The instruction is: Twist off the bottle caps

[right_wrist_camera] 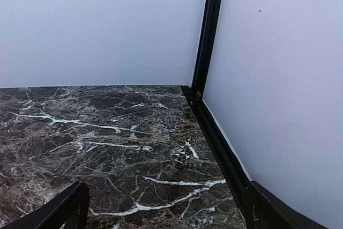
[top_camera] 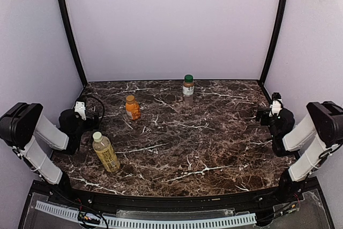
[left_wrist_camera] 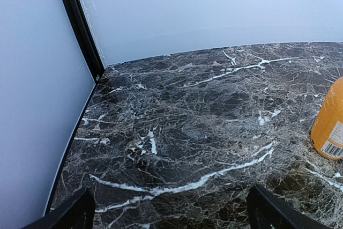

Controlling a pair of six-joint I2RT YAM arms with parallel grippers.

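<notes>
My left gripper (left_wrist_camera: 171,214) and right gripper (right_wrist_camera: 166,210) sit spread wide, empty, at the table (top_camera: 214,143) edges. The tea bottle (top_camera: 106,155), orange bottle (top_camera: 133,110) and clear bottle (top_camera: 188,91) stand well apart, caps (top_camera: 188,78) on, leaving room, I judge, to reach each.

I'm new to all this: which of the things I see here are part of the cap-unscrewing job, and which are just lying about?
Part of the job:
tea bottle, cream cap
orange juice bottle, orange cap
clear bottle, green cap
left gripper and right gripper, both open

Just surroundings:
marble table
black frame posts
</notes>
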